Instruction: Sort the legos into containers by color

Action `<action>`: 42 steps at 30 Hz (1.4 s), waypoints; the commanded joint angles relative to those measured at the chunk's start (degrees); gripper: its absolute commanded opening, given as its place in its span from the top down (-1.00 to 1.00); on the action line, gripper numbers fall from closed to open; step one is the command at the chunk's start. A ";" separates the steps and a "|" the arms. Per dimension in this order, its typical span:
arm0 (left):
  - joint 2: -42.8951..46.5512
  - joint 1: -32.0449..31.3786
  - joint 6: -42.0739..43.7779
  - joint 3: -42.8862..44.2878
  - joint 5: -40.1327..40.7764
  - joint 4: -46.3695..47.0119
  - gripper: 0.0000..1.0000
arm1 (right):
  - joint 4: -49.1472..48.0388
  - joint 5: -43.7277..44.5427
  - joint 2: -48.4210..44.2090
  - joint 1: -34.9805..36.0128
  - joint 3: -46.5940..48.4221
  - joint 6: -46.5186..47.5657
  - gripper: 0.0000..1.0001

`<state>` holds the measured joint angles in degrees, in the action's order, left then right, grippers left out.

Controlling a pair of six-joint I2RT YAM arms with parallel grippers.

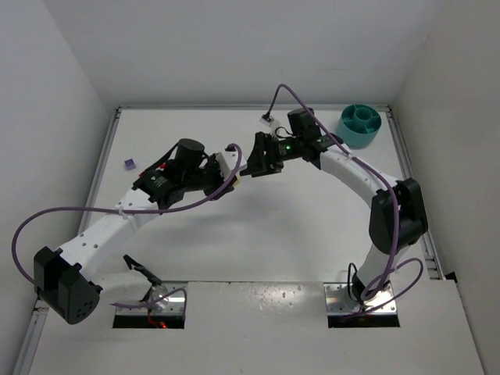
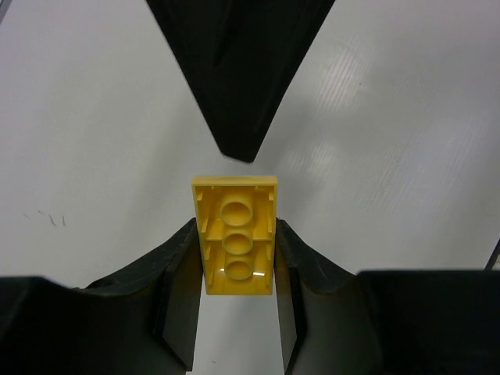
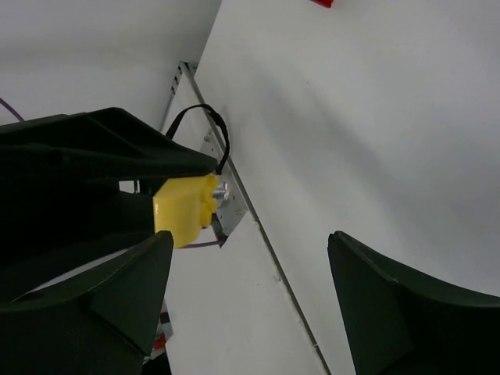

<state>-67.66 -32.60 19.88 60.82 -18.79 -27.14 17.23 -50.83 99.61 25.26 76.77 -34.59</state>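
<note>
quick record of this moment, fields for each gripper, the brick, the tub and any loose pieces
yellow brick: clamped in the left fingers, hollow underside facing the left wrist camera
left gripper: shut on the yellow brick
right gripper: open, fingers wide, one tip close to the brick, not gripping it
teal tub: far right corner of the table, apart from both grippers
loose pieces: red piece on the table; small purple piece near the left edge
progress: held brick not yet in the tub

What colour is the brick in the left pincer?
Yellow: the brick clamped in the left pincer shows best in the left wrist view.
</note>
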 commanded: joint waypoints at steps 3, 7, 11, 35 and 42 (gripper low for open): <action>-0.28 -1.58 0.60 3.17 1.30 1.91 0.80 | -0.89 0.73 0.93 2.43 4.70 -0.74 -0.61; -0.28 -1.59 0.60 3.17 1.91 1.91 0.80 | -0.89 0.73 1.46 4.44 5.93 -0.74 -0.55; -0.80 -1.59 0.60 3.17 1.91 1.91 0.80 | -1.50 0.20 2.60 6.12 5.93 -0.74 -0.40; 4.46 1.74 -7.83 1.14 11.40 1.91 -1.00 | 22.54 30.82 1.10 -5.56 20.84 25.85 1.00; -1.93 5.78 -8.97 5.18 15.70 -1.95 -1.00 | 28.88 50.55 9.09 -16.45 37.11 44.75 1.00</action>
<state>-66.06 -28.82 13.19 62.50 -6.44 -28.21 41.45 -12.32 105.47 11.90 107.46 -1.96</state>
